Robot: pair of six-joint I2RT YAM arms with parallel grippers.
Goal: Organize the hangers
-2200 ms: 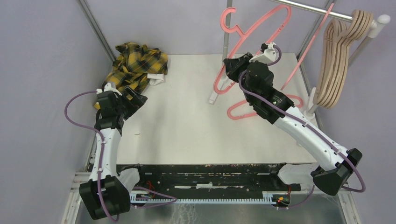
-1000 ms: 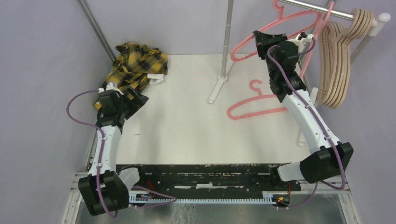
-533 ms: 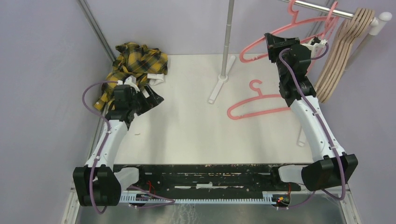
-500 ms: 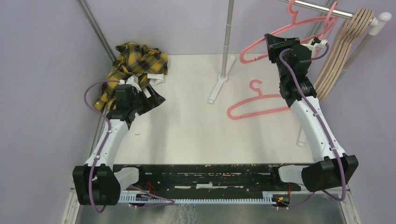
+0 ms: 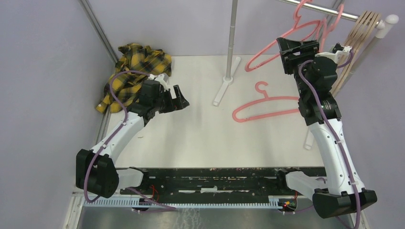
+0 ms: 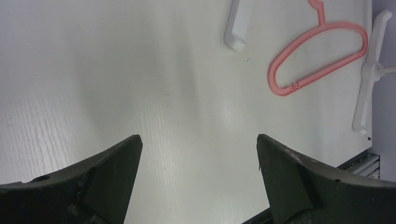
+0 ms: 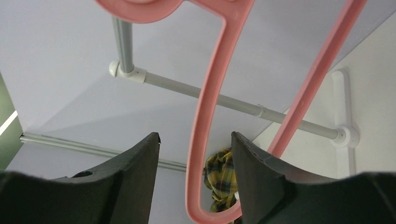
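Two pink hangers hang by their hooks from the rail (image 5: 329, 10) at the back right. My right gripper (image 5: 297, 47) is raised beside one of them. In the right wrist view my right gripper (image 7: 195, 135) is open, and one arm of this pink hanger (image 7: 210, 102) passes between the jaws with a gap on each side. A third pink hanger (image 5: 267, 107) lies flat on the table; it also shows in the left wrist view (image 6: 317, 56). Several beige hangers (image 5: 356, 47) hang at the rail's right end. My left gripper (image 5: 183, 98) hovers open over the left-middle of the table (image 6: 198, 137), holding nothing.
A yellow plaid shirt (image 5: 138, 64) is bunched at the back left corner. The rack's upright pole (image 5: 232, 38) rises from a white foot (image 5: 222, 90) on the table; a second foot (image 6: 371, 79) stands at the right edge. Purple walls enclose the table.
My right gripper has opened and let go of the pink hanger, which now hangs on the rail. My left arm swung right, away from the shirt and out over the table.
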